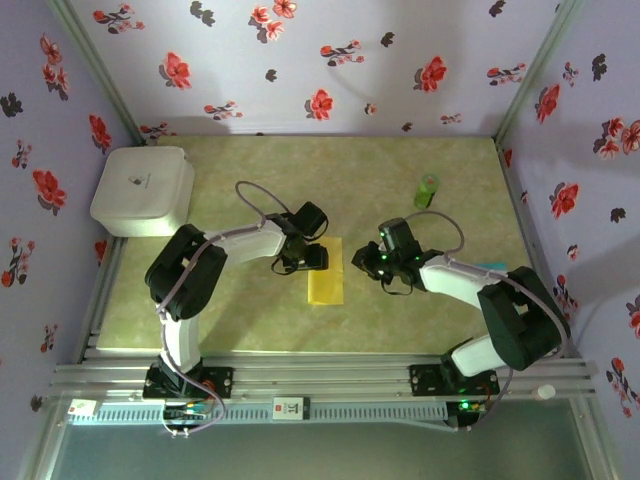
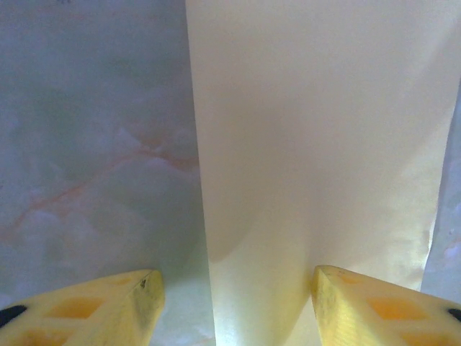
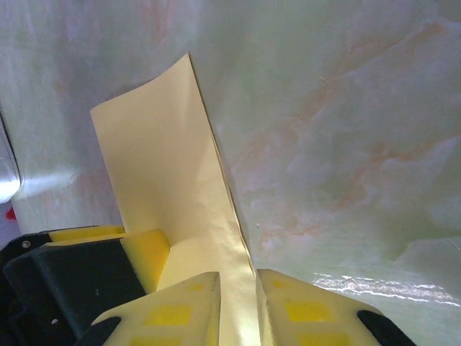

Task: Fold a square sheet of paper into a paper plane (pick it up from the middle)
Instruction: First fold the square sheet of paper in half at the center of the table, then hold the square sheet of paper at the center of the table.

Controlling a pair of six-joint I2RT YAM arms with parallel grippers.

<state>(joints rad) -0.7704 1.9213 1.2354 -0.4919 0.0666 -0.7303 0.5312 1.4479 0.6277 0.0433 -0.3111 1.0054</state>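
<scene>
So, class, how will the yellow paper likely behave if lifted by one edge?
Probably floppy: the paper seems to bend upward where the right gripper is closing on its edge. Likely light and apt to slide, being thin on a glossy table.

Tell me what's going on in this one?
Two robot arms are working on the square sheet of paper, which is yellow, already folded to a narrow strip, and lying mid-table. The left gripper is open, low over the strip's middle, with its fingers astride one long edge. The right gripper has a raised edge of the paper between its fingers, which stand close together; they are not yet clamped. There is no plane shape yet.
</scene>
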